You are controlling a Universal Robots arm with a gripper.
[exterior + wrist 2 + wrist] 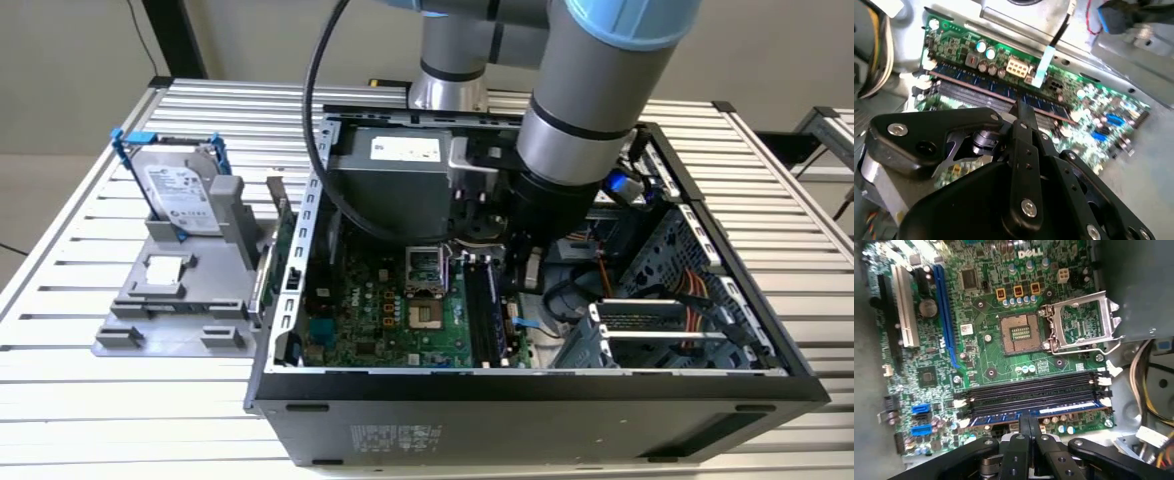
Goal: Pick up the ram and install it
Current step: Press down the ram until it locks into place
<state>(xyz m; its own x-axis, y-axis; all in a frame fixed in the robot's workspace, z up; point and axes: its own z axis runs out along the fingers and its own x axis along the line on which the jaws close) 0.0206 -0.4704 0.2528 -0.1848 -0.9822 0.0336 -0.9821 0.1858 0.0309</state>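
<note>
Gripper (pixel 1029 426) narrow-closed, pressing on top of ram (pixel 1004 416) already standing in outermost slot of motherboard (pixel 984 347) inside case (pixel 534 385); push straight down, evenly along the stick, until both end clips latch.

You see an open computer case (pixel 534 385) on a slatted metal table (pixel 80 400). At the exterior view's left, a silver hard drive (pixel 180 190) stands upright in a grey holder (pixel 174 300), beside the case.
</note>
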